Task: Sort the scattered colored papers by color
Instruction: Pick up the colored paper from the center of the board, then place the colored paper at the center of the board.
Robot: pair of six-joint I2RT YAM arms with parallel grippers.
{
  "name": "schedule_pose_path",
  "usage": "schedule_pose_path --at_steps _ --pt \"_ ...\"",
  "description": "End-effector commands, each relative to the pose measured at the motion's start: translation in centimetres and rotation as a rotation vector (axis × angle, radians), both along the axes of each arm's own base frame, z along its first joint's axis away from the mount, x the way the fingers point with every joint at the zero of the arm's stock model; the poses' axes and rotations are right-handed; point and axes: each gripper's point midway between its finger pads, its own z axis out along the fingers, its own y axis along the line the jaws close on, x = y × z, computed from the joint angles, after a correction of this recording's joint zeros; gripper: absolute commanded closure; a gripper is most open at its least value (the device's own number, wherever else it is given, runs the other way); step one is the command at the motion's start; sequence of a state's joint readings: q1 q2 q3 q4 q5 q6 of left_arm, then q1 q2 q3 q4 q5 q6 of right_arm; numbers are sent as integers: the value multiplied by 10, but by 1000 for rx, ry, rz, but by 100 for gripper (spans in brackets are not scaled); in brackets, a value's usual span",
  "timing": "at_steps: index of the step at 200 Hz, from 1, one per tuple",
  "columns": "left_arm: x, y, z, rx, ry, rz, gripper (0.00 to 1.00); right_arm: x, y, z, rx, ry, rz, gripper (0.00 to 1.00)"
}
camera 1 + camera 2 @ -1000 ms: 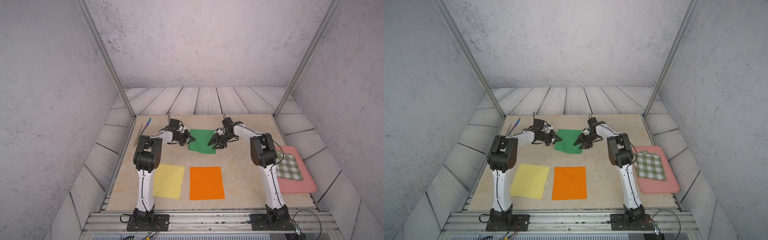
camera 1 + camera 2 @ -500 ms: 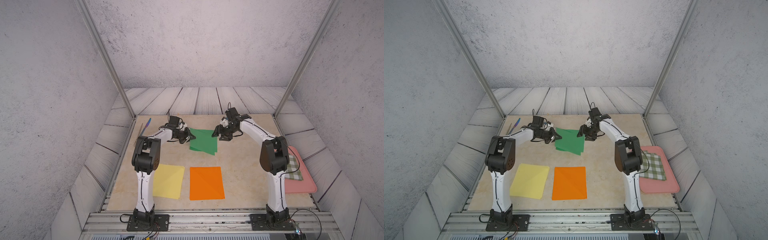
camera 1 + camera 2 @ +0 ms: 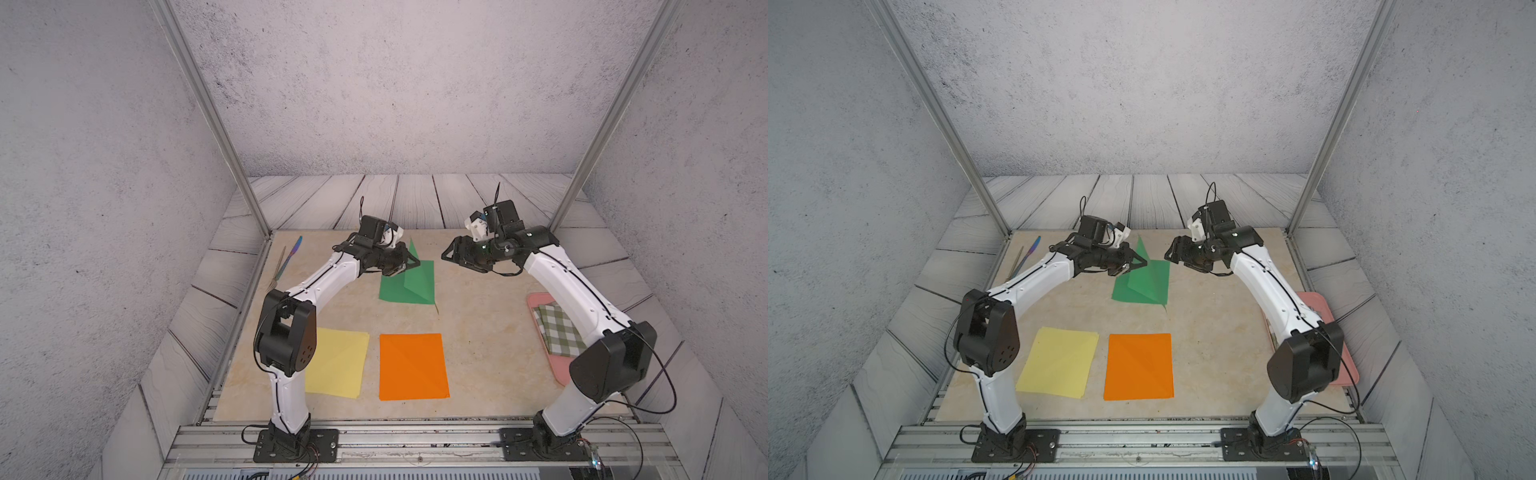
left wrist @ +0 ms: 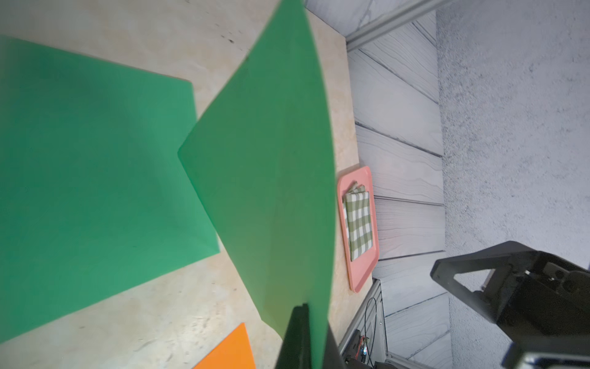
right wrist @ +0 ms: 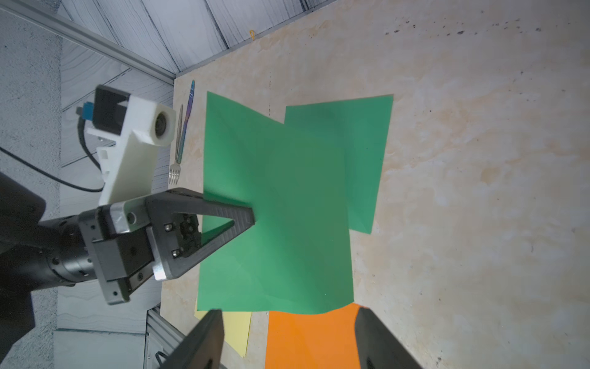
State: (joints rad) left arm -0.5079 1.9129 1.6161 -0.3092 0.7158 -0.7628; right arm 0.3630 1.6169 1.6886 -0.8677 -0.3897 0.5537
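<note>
Right wrist view tells you most of it: the left gripper (image 5: 252,219) has its fingers pinched tight on one edge of a green paper (image 5: 281,223). That sheet is up off the table, hanging at a tilt rather than lying flat. Behind it a second green paper (image 5: 364,143) lies flat on the beige tabletop (image 5: 479,191), partly covered from this angle by the raised one. The right gripper (image 5: 287,310) has its fingers (image 5: 204,342) spread wide with nothing between them, and it's clear of both green sheets.

In both top views you get the same story from above. The left gripper (image 3: 409,266) sits over the far middle of the table with a corner of the held sheet poking up past it. The right gripper (image 3: 446,254) hovers just off to the right of the green pair. I can't tell whether the low end of the raised sheet touches the flat one.

Closer to the arm bases, a yellow paper (image 3: 336,361) and an orange paper (image 3: 411,365) lie flat side by side, near each other but apart, with the yellow on the left.

Off at the right edge there's a pink tray (image 3: 536,298) with a green-and-white checked cloth (image 3: 557,332) on it, half hidden by the right arm. A fork (image 5: 177,150) and a utensil with a colourful handle (image 5: 188,121) lie along the far left edge.
</note>
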Motion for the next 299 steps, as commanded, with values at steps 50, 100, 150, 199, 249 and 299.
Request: schedule_pose_path --at_steps 50,100,150,199,249,299 --pt "-74 -98 33 -37 -18 -70 100 -113 -56 106 49 -246 -65 25" --pt "-123 -141 12 -53 18 -73 100 -170 -84 139 80 -352 -103 16" --pt "-155 -172 -66 -50 127 -41 100 -203 -99 130 92 -351 -135 9" --pt "-165 -197 -135 -67 232 -2 100 -221 -110 118 53 -318 -146 8" --pt "-165 -185 -162 -21 264 85 100 -224 -112 112 40 -303 -143 8" --pt "-171 -164 -169 45 252 166 100 -219 -106 104 63 -280 -138 8"
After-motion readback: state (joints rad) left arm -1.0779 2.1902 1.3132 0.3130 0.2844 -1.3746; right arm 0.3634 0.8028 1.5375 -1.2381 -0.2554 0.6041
